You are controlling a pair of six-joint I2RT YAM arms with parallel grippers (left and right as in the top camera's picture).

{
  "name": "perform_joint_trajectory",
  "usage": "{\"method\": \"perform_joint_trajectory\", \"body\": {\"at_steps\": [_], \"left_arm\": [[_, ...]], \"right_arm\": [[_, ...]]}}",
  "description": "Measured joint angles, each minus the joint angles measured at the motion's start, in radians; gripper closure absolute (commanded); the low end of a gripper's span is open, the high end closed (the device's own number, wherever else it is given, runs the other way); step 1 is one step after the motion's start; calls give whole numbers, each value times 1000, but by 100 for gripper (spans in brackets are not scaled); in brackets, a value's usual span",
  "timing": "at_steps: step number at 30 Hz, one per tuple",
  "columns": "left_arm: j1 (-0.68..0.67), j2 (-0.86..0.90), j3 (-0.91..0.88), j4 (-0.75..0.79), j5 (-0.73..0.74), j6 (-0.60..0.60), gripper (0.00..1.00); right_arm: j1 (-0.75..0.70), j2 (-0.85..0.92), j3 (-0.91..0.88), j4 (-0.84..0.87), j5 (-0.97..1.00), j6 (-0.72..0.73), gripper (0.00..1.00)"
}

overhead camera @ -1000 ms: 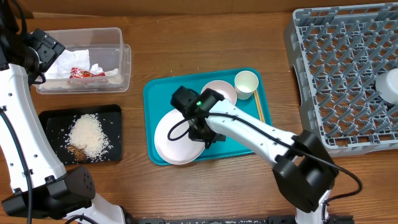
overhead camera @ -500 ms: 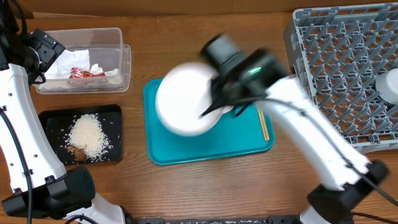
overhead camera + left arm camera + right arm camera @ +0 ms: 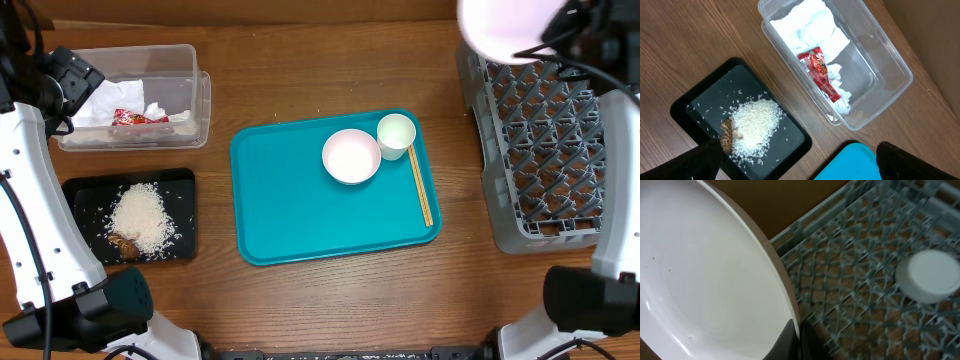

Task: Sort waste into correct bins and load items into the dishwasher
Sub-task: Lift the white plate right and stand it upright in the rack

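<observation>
My right gripper (image 3: 799, 335) is shut on the rim of the large white plate (image 3: 705, 280) and holds it tilted in the air over the far left corner of the grey dish rack (image 3: 865, 255). In the overhead view the plate (image 3: 510, 25) is blurred above the rack (image 3: 540, 160). A pale bowl (image 3: 930, 275) lies upside down in the rack. A second bowl (image 3: 351, 156), the white cup (image 3: 396, 134) and the chopsticks (image 3: 421, 185) lie on the teal tray (image 3: 290, 220). My left gripper (image 3: 797, 152) is open and empty, high above the bins.
The clear tub (image 3: 190, 70) holds white napkins (image 3: 810, 25) and the red wrapper (image 3: 819, 72). The black tray (image 3: 80, 195) holds rice (image 3: 755, 125) and brown scraps (image 3: 726, 134). My left arm (image 3: 30, 180) stands along the left edge.
My right gripper has lifted the plate off the teal tray and swung it up and to the right, over the rack. The left arm has not moved.
</observation>
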Motion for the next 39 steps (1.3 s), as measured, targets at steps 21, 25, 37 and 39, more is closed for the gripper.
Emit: {"method": "perform_joint_trajectory", "body": {"at_steps": [21, 25, 37, 39], "left_arm": [[0, 0, 0, 0, 0, 0, 0], [0, 0, 0, 0, 0, 0, 0], [0, 0, 0, 0, 0, 0, 0], [0, 0, 0, 0, 0, 0, 0]], "right_arm": [[35, 426, 1, 221, 480, -210, 96], [55, 428, 1, 217, 496, -216, 96], [159, 421, 1, 144, 496, -159, 0], [183, 404, 1, 134, 492, -138, 0]]}}
